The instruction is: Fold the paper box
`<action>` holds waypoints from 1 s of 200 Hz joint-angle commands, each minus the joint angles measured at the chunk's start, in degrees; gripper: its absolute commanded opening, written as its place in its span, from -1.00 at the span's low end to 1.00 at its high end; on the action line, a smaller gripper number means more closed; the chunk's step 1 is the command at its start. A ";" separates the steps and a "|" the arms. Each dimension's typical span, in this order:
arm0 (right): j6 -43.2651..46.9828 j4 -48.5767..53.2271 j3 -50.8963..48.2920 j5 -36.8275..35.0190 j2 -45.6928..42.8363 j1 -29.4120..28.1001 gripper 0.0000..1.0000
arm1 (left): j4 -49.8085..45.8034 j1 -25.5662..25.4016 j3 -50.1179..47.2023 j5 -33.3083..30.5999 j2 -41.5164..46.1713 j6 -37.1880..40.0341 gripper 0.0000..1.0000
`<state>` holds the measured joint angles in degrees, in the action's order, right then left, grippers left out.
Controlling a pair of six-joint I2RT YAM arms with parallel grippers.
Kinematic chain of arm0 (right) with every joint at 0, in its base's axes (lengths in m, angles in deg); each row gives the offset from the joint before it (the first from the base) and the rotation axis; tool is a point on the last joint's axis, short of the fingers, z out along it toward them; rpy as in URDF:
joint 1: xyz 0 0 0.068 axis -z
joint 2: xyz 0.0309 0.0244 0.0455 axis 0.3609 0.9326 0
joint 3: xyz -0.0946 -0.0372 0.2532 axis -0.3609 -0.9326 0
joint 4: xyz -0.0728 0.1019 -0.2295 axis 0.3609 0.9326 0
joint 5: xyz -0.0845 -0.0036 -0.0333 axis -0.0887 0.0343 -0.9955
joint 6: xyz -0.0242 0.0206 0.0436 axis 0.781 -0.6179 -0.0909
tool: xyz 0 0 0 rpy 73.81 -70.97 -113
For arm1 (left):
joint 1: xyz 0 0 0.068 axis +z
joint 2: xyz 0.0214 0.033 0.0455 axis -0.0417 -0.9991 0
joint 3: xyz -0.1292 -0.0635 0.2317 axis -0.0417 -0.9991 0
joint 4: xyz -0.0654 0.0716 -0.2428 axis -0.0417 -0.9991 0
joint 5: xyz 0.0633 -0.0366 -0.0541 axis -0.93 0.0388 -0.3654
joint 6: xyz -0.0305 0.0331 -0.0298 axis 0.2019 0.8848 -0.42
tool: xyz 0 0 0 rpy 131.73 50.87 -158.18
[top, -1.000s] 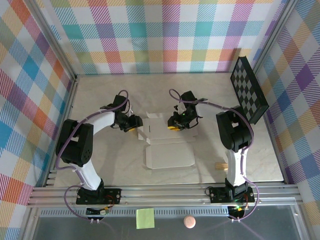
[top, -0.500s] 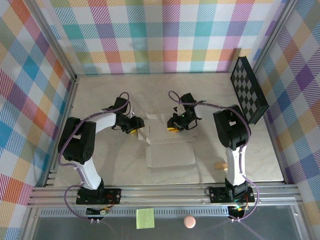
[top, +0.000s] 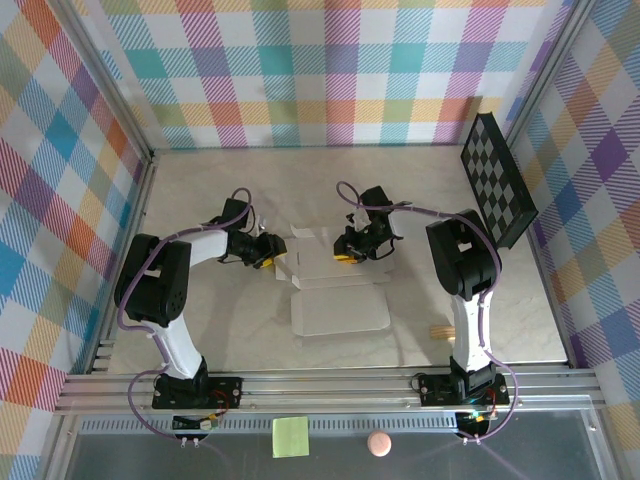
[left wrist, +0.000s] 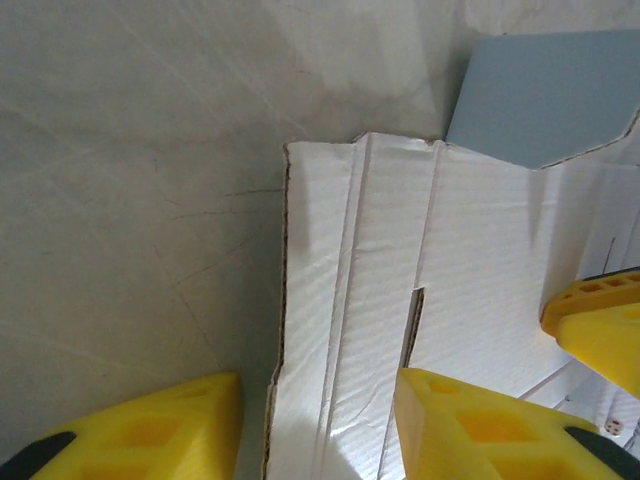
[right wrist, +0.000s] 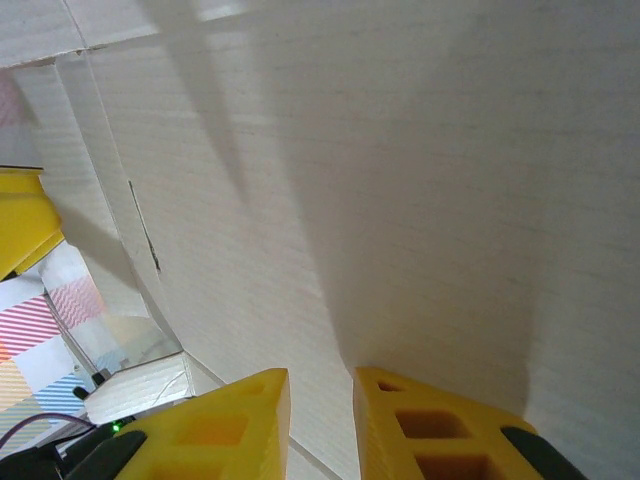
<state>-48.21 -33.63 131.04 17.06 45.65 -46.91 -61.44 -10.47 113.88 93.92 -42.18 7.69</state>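
Lying near the middle of the counter [top: 200,190] in the overhead view, the paper box [top: 338,312] showed a flat pale panel towards the lower centre of the frame, with its creased flaps just above that, between the two hands. The left hand [top: 268,252] sat at the left end of those flaps and the right hand [top: 349,253] at their right end. In the left wrist view the yellow fingers [left wrist: 150,430] stood apart along the bottom of the frame, one over bare counter and the other over the white cardboard, so the box's ragged left edge ran up between them; nothing was gripped there. In the right wrist view the fingers [right wrist: 440,430] were drawn close with a narrow gap, and a flat panel of the box lay beyond that gap; this hand had nothing pinched. A black checkerboard panel [top: 497,180] leaned at the upper right of the overhead frame, well apart from the box.
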 commanded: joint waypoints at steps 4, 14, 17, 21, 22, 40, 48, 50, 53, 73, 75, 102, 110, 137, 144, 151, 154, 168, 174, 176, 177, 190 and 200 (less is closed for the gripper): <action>-0.66 0.22 -1.34 -0.80 1.18 -0.34 -0.49 | 8.17 -1.30 -1.49 6.29 -1.56 -2.22 -0.16; -0.66 0.14 -1.34 -0.80 1.17 -0.28 -0.49 | 8.50 -1.30 -1.54 6.52 -1.33 -2.47 -0.19; -0.69 0.16 -1.33 -0.78 1.13 -0.33 -0.49 | 8.50 -1.35 -1.54 6.52 -1.31 -2.48 -0.20; -0.67 0.19 -1.34 -0.80 1.17 -0.33 -0.49 | 8.56 -1.29 -1.54 6.52 -1.31 -2.50 -0.21; -0.66 0.18 -1.34 -0.79 1.19 -0.34 -0.49 | 8.49 -1.29 -1.54 6.52 -1.26 -2.49 -0.22; -0.82 0.11 -1.34 -0.81 1.10 -0.34 -0.49 | 8.32 -1.32 -1.62 6.31 -0.87 -2.44 -0.25; -0.82 0.12 -1.30 -0.77 1.17 -0.35 -0.49 | 8.39 -1.29 -1.61 6.41 -0.80 -2.36 -0.28; -0.82 0.10 -1.27 -0.77 1.14 -0.35 -0.49 | 8.34 -1.29 -1.62 6.47 -0.85 -2.34 -0.28; -0.80 0.11 -1.26 -0.71 1.13 -0.35 -0.49 | 8.37 -1.31 -1.62 6.59 -0.88 -2.39 -0.28; -0.85 0.24 -1.17 -0.70 1.13 -0.34 -0.49 | 8.55 -1.29 -1.36 7.69 -1.66 -2.36 -0.33; -0.89 0.20 -1.21 -0.73 1.13 -0.34 -0.49 | 8.58 -1.29 -1.32 7.78 -1.79 -2.34 -0.33; -0.89 0.18 -1.17 -0.69 1.13 -0.32 -0.48 | 8.86 -1.35 -1.34 8.11 -2.34 -2.39 -0.37; -0.74 0.18 -1.17 -0.74 1.08 -0.35 -0.48 | 8.90 -1.34 -1.36 8.04 -2.53 -2.36 -0.37; -0.99 0.09 -1.13 -0.63 0.96 -0.32 -0.48 | 7.51 -1.38 -1.02 6.97 -3.59 -1.49 -0.37; -0.95 0.13 -1.17 -0.69 1.04 -0.34 -0.48 | 7.29 -1.38 -0.88 6.88 -3.97 -1.27 -0.38; -1.03 0.13 -1.17 -0.75 1.02 -0.35 -0.48 | 7.29 -1.38 -0.84 6.95 -4.27 -1.21 -0.40; -1.00 0.10 -1.17 -0.71 1.04 -0.35 -0.48 | 7.40 -1.38 -0.89 7.01 -4.43 -1.25 -0.41; -1.01 0.11 -1.13 -0.64 0.99 -0.33 -0.48 | 7.63 -1.38 -0.90 7.34 -4.82 -1.25 -0.46; -1.06 0.24 -1.17 -0.66 1.04 -0.34 -0.47 | 7.74 -1.46 -0.89 7.32 -4.82 -1.22 -0.49; -1.01 0.26 -1.17 -0.68 1.04 -0.35 -0.48 | 7.83 -1.46 -0.92 7.32 -4.82 -1.24 -0.50; -1.05 0.26 -1.17 -0.68 1.04 -0.35 -0.48 | 7.86 -1.46 -0.96 7.32 -4.82 -1.21 -0.50; -1.14 0.19 -1.10 -0.73 1.04 -0.30 -0.47 | 8.06 -1.46 -1.01 7.40 -4.61 -1.21 -0.56; -1.17 0.18 -1.17 -0.69 1.03 -0.35 -0.47 | 8.45 -1.47 -1.10 7.47 -4.40 -1.24 -0.59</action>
<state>-49.06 -34.04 130.91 17.41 45.65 -46.91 -53.48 -11.46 112.85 100.15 -45.63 6.02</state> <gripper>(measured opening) 0.262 0.221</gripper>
